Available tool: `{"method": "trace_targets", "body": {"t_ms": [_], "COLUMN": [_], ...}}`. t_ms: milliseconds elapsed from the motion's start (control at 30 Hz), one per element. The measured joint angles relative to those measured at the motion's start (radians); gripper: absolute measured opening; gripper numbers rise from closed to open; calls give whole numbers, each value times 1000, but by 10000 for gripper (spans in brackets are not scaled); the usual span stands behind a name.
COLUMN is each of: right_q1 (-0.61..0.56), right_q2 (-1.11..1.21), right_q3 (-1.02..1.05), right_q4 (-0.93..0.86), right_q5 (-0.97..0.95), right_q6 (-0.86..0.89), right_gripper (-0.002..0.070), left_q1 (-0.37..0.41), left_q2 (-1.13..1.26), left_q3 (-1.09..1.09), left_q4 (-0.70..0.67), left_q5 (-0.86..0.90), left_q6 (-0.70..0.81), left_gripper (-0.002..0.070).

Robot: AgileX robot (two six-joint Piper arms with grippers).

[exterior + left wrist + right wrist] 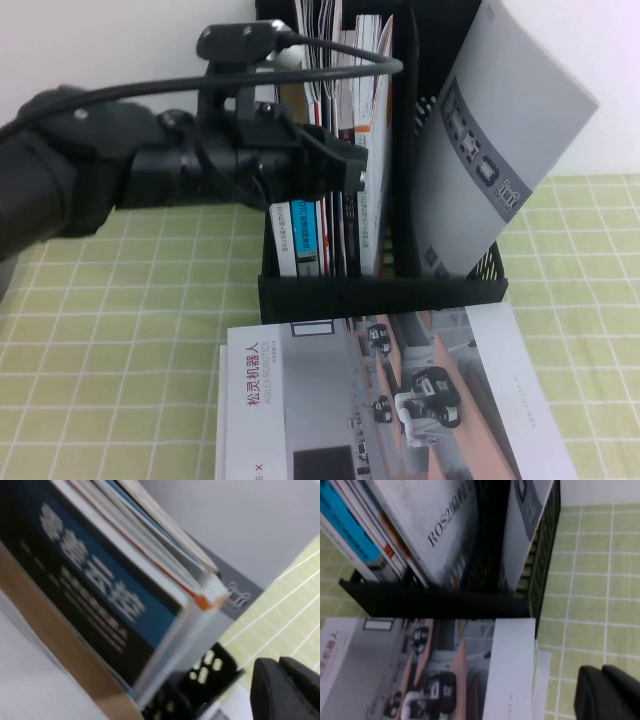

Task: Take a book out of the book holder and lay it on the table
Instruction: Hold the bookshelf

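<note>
The book point(330, 400) lies flat and face up at the table's point(120, 330) near edge, just in front of the holder point(380, 295). It is a large thin softcover, its front white with a red Chinese title, a broad tan stripe and small black robots, one with a white arm. The right wrist view shows a pale edge sticking out under its right side; I cannot tell what that is. The table wears a pale green cloth checked with white lines, and a plain white wall point(100, 40) stands behind. There is one black holder, with slotted sides. One grey book point(500, 130) leans to the right in its right compartment, showing a strip of small pictures. Several upright books point(305, 240) are packed in its left part — too tightly to count. The left gripper point(345, 170) is up against those books at the holder's left side, and I cannot tell whether it is spread or closed. The right gripper point(602, 690) hangs over bare cloth just off the flat book's right edge — jaws pressed together, holding nothing.
</note>
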Motion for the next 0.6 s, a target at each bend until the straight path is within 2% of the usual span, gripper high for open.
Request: {"method": "trace_targets", "body": {"t_ms": [133, 267, 600], "right_q1": [0, 0, 0], "right_q2": [18, 68, 184], "right_q3": [0, -7, -8], "right_q4": [89, 170, 218], "right_q5": [-93, -148, -275], "right_q6": [4, 4, 4], "right_gripper": [-1, -2, -2], "left_q1": [0, 0, 0], "left_q2": [57, 107, 171], "left_q3": [-104, -197, -263], "left_q4": [188, 315, 196], "left_q5": [47, 118, 155], "left_q6": [-133, -251, -283], "left_gripper": [-3, -3, -2]}}
